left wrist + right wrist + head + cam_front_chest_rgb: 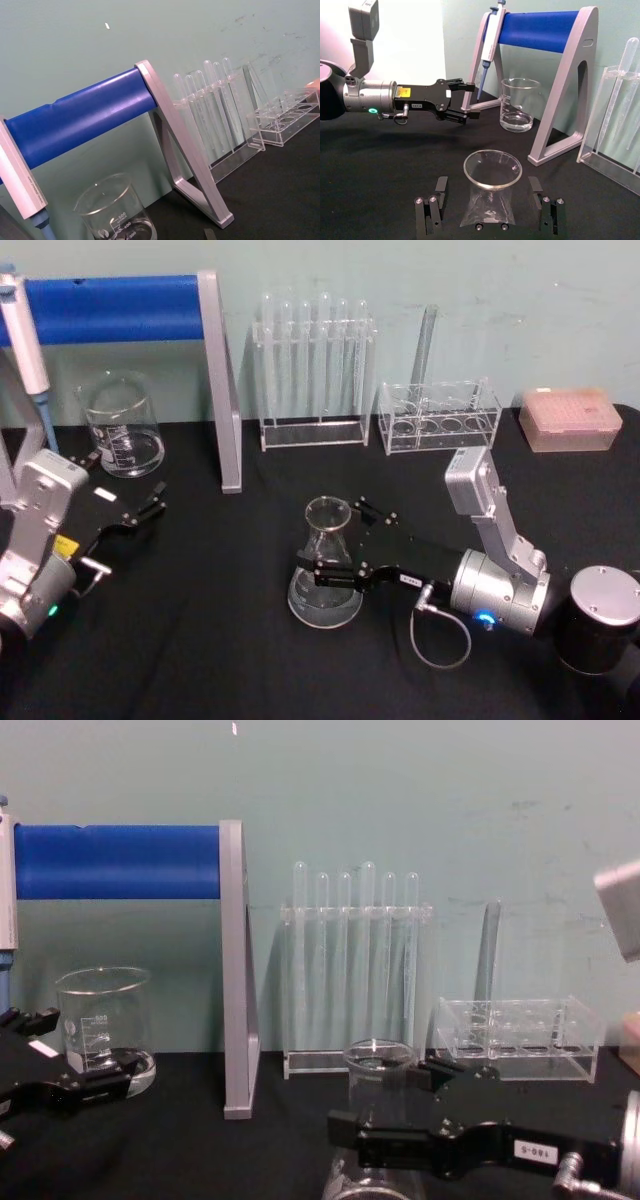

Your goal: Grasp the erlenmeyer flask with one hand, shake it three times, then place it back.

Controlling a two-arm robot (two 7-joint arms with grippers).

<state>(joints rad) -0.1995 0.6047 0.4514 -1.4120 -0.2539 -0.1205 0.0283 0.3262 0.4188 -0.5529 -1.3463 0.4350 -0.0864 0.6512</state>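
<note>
right claw (352, 543) spread, one finger either side of the erlenmeyer flask (326, 524), not touching its neck.

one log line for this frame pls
phase: pre-grasp | right gripper: open, straddling erlenmeyer flask | flask: upright on table | left gripper: open, idle near beaker

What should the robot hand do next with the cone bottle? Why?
Probably shut the right gripper on the erlenmeyer flask: its open fingers straddle the neck without touching, and the flask stands on the table. Left gripper idles near the beaker.
</note>
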